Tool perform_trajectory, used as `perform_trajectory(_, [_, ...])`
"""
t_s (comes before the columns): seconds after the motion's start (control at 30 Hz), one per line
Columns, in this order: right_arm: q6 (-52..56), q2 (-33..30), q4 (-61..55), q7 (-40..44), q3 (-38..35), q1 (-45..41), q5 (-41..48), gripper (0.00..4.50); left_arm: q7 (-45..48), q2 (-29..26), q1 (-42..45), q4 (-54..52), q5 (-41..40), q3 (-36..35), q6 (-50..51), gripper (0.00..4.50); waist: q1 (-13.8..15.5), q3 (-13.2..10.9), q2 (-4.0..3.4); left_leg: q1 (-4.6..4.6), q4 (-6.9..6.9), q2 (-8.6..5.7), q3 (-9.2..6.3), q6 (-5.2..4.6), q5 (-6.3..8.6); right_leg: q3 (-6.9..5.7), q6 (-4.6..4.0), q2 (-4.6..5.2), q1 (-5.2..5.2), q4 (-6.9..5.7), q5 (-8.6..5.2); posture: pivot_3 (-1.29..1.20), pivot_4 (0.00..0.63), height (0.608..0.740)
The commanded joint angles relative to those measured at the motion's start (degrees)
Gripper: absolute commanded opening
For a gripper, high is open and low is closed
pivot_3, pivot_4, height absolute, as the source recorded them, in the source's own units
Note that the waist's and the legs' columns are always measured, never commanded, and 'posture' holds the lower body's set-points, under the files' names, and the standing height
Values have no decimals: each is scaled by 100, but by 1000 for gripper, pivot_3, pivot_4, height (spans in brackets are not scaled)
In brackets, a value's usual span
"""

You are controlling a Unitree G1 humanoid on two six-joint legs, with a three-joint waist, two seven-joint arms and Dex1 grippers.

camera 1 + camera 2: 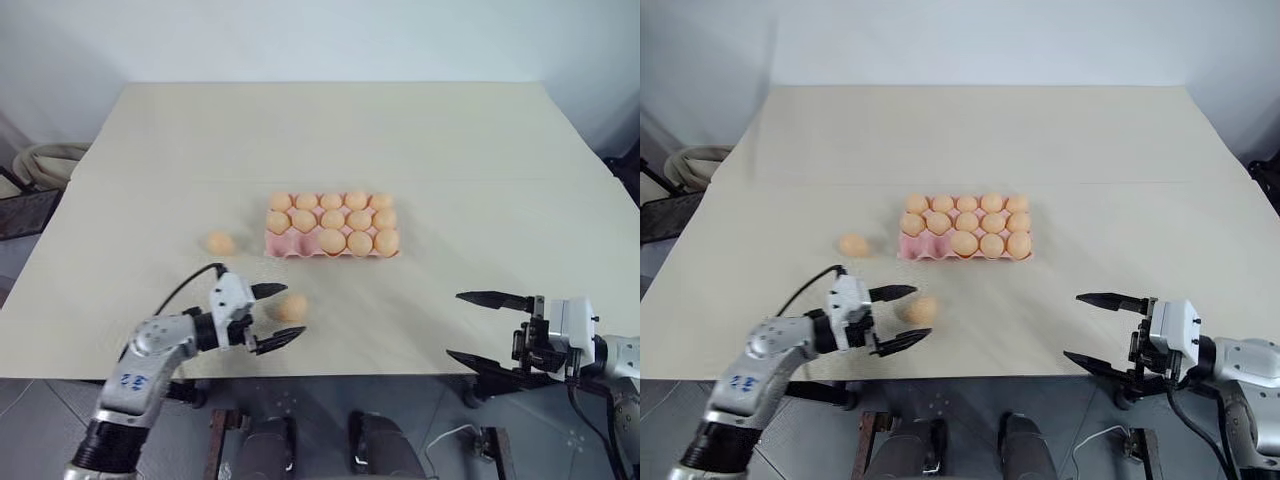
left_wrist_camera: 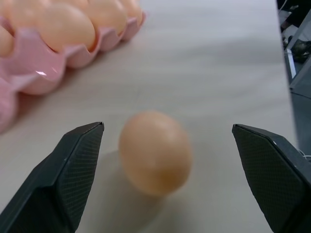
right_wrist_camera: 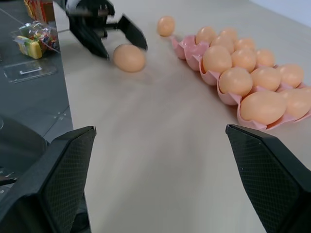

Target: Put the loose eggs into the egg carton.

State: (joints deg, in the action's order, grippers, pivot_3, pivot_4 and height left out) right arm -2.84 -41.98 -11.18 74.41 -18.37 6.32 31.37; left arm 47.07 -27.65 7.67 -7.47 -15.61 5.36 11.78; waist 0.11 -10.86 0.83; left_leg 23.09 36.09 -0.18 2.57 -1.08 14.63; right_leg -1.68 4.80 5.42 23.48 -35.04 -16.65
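Left wrist view: left gripper (image 2: 167,179) open around egg (image 2: 155,151); right gripper (image 1: 478,327) open, empty.

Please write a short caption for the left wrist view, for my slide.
Open left gripper with its fingers on either side of a loose egg on the table, near the pink egg carton.

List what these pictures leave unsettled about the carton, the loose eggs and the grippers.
- Carton: its front-left cups look empty in the head views, but from this angle the exact count cannot be told. In the left wrist view the edge cuts it off.
- Near egg: it lies between the open left gripper fingers, untouched; its underside is hidden.
- Far egg: too small for detail.
- Right gripper: open, empty; finger bases cut off in its wrist view.
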Motion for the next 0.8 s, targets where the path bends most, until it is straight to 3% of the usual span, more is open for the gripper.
perform_trajectory(0.03, [-61,39,-279,-160,-32,6,72,4473,-239,180,138,130,234,132,-174,4500,11,0,0,0,2,0,0,0,0,-1,0,0,0,-2,0,0,150,740])
perform_trajectory(0.13, [-43,40,-353,-242,-19,38,82,4500,-283,210,139,176,326,126,-271,3897,14,0,0,1,5,0,0,-1,-1,0,3,0,-2,-2,2,0,150,740])
perform_trajectory(0.37, [-65,87,-328,-353,63,82,39,4500,-426,389,232,85,150,-34,-442,1869,26,0,0,1,10,0,1,-2,-1,1,5,0,-4,-4,3,0,150,740])
perform_trajectory(0.53, [78,23,-314,-398,129,119,38,4500,-486,413,948,215,159,-153,-344,1838,84,0,0,1,17,-1,1,-5,-4,0,7,0,-4,-10,4,0,150,740])
perform_trajectory(0.8, [15,117,-452,-642,180,166,-34,4500,-574,857,2607,2249,670,85,-1035,1838,143,0,1,2,36,-10,11,-40,-22,4,28,1,-10,-21,16,0,150,740])
